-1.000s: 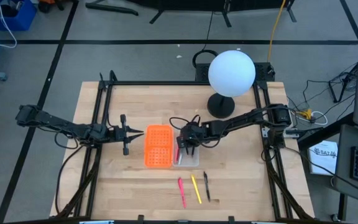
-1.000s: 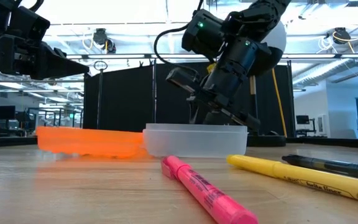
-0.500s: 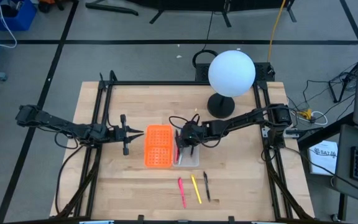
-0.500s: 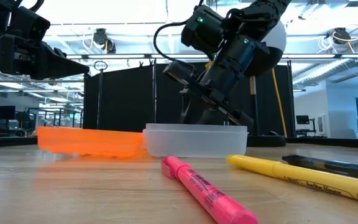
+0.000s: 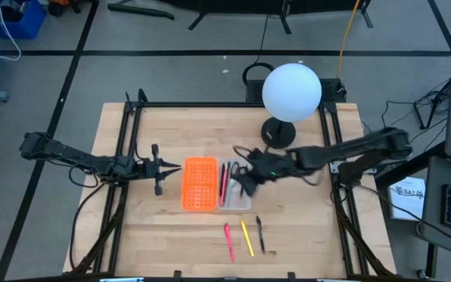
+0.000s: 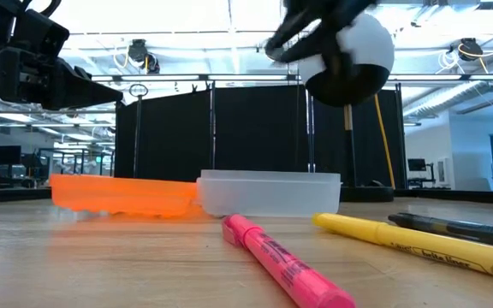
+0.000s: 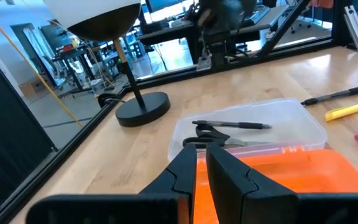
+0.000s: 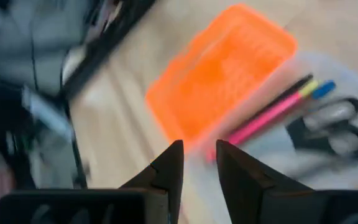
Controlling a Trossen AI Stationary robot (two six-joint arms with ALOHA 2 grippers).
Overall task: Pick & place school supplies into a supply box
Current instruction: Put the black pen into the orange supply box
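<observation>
The clear supply box [image 5: 236,190] sits joined to the orange perforated panel [image 5: 199,184]. In it lie the black-handled scissors [image 8: 329,129], a pink pen [image 8: 261,118] and a dark pen [image 8: 286,93]. A pink pen [image 5: 229,241], a yellow one [image 5: 247,237] and a dark one [image 5: 260,233] lie flat on the table nearer the front edge. My right gripper [image 8: 197,167] hovers open and empty above the box. My left gripper [image 5: 160,167] waits slightly open, left of the orange panel.
A lamp with a white globe [image 5: 291,92] stands on a black base [image 5: 278,133] at the table's far side, close behind the right arm. Bare wood lies left and right of the three loose pens and between the left gripper and the panel.
My right gripper has risen out of the supply box, going up and a little toward the table's right edge; in the low view it has left the box's rim and blurs near the top. The box and the loose pens have stayed put.
</observation>
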